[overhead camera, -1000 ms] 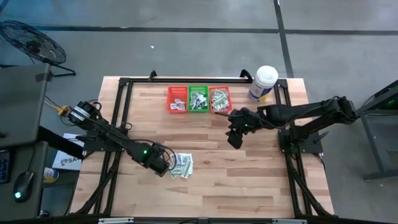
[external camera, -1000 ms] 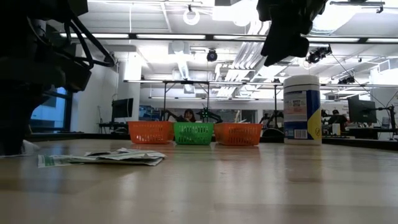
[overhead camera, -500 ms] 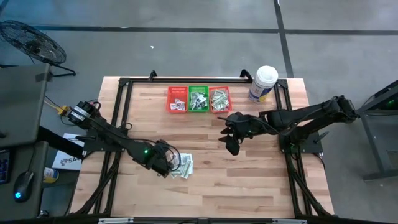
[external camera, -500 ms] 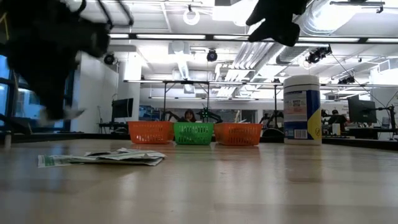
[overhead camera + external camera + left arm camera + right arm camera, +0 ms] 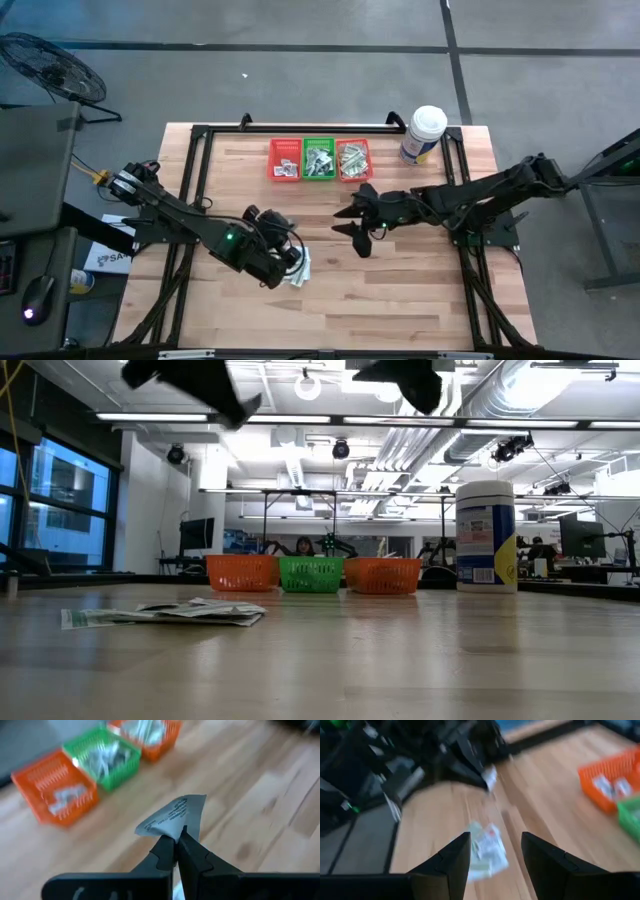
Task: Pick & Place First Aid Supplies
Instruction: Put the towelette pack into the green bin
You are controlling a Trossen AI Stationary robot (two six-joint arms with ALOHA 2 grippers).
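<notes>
The supplies lie as a loose pile of small green-and-white and white packets (image 5: 299, 268) flat on the wood, also in the low view (image 5: 165, 613). My left gripper (image 5: 287, 251) hangs above the pile's left side, shut on one squarish white packet with dark print (image 5: 172, 814). My right gripper (image 5: 343, 222) is open in the air right of the pile; in its wrist view the pile (image 5: 485, 847) shows between its fingers, farther off. Three mesh baskets hold other packets. My left gripper pinches the white packet by its lower edge (image 5: 176, 831) between the two fingertips. The packet stands up past the fingers, lifted clear of the table and slightly curled. From which side the fingers come does not show plainly.
A red basket (image 5: 285, 160), a green basket (image 5: 319, 159) and a second red basket (image 5: 353, 159) sit in a row near the far edge. A white tub with blue label (image 5: 423, 134) stands at the far right. Bare wood (image 5: 400, 290) spreads on the near side.
My left gripper has risen off the pile with one white packet, lifting it clear, and has drifted a little toward the right. My right gripper has moved toward the table's left, nearer the pile. The pile itself has stayed in place.
</notes>
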